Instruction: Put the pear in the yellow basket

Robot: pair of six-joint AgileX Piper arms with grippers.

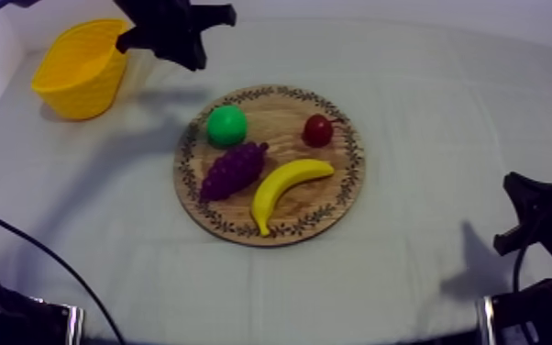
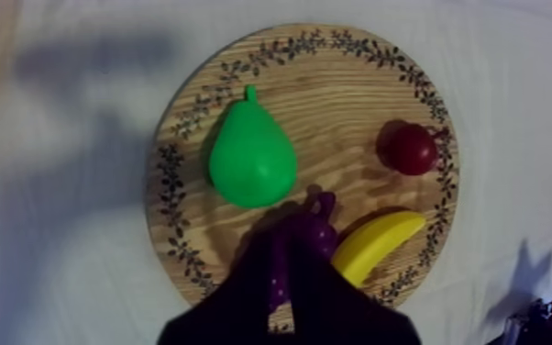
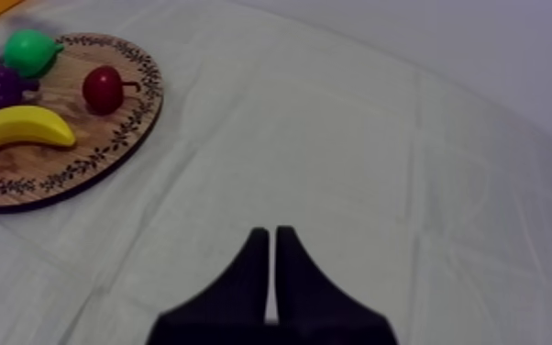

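Left gripper pressed together, empty, raised near wooden board | right gripper pressed together, empty, over cloth | pear on board, beside grapes | yellow basket well apart, at far left

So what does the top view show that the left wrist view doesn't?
Top view's extras: the yellow basket at the far left, the left arm hanging between basket and board, and the right arm low at the right edge. Left wrist view's extras: the pear's stem and tapering shape, and its own fingers lying together over the grapes. Shared: the wooden board, pear, grapes, banana and small red fruit.
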